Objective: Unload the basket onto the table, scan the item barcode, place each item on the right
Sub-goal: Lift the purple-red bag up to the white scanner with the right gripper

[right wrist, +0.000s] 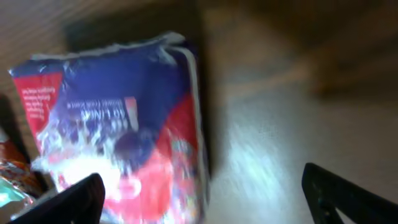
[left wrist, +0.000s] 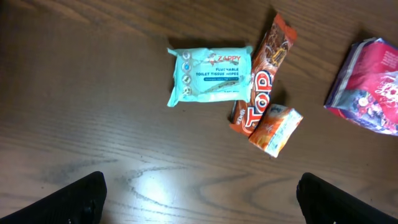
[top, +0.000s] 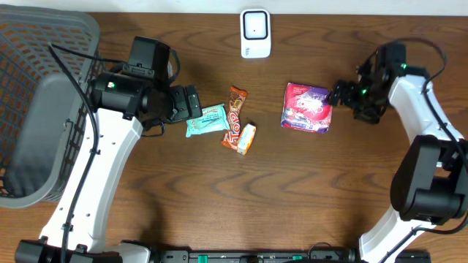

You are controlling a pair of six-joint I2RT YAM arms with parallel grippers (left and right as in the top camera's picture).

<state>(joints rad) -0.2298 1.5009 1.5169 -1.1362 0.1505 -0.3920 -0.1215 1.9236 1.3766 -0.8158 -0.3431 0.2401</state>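
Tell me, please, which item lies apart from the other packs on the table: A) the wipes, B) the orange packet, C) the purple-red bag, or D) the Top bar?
C: the bag lies alone toward the right arm, while the wipes, Top bar and orange packet bunch together.

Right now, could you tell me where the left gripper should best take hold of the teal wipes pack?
The wipes pack lies flat, one short end against the Top bar. So probably come from above, pinching its two long edges near the free end; the open left gripper is beside it.
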